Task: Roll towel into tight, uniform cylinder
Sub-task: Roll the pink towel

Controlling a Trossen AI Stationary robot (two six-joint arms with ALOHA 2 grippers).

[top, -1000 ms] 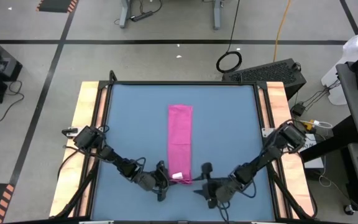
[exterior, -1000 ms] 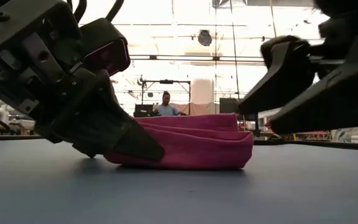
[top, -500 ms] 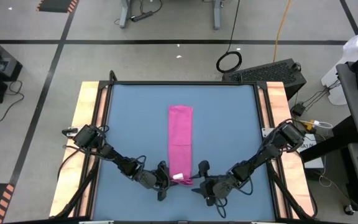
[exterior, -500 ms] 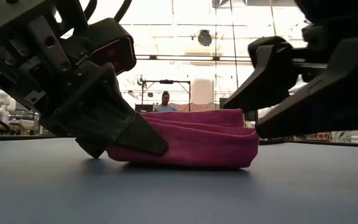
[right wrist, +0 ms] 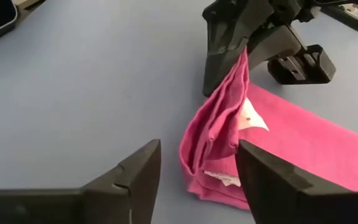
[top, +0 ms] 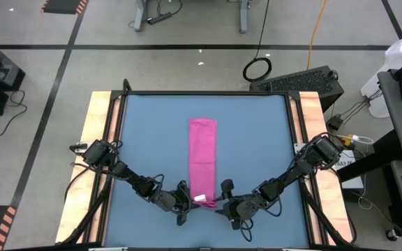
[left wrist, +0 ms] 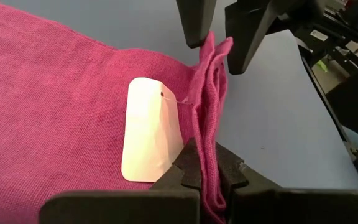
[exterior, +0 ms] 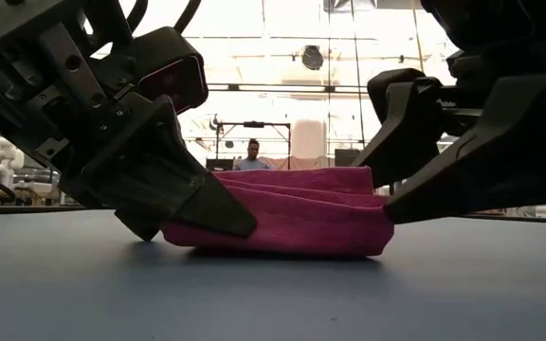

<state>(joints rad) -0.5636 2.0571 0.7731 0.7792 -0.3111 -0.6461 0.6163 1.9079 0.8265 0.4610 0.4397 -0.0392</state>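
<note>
On the blue table (top: pixel 257 139), the towel's (top: pixel 202 150) white tag (left wrist: pixel 146 138) reads blank.

A black wedge-shaped box is lying on the floor beyond the blue table (top: pixel 152 139). A person (exterior: pixel 253 161) is sitting far behind

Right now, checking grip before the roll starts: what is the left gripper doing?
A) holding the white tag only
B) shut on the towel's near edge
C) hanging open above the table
B: the left gripper is pinched on the towel edge, beside the white tag.
</note>
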